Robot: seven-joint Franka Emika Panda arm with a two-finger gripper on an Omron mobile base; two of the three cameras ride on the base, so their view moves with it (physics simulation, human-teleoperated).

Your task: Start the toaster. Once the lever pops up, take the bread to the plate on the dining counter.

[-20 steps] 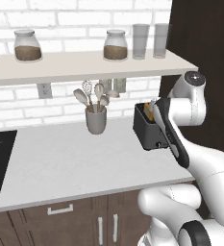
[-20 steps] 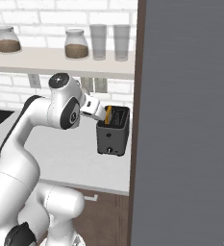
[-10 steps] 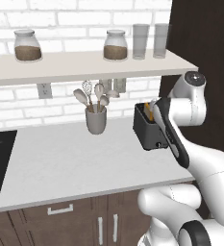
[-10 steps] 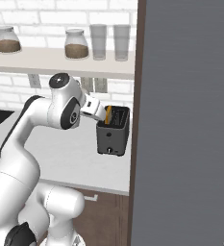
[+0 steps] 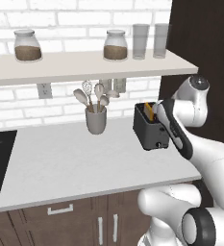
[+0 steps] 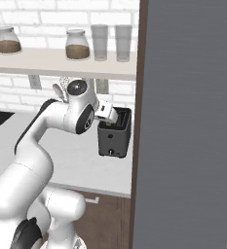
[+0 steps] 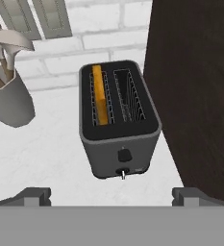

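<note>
Claw (image 7: pixel 111 196) spread wide and empty; I see the toaster (image 7: pixel 118 120) just ahead between its tips, bread (image 7: pixel 100 94) in the left slot.

You get bright, even, rendered light everywhere; soft shadow sits under the shelf (image 5: pixel 92 67), upper frame, nothing blurred.
</note>
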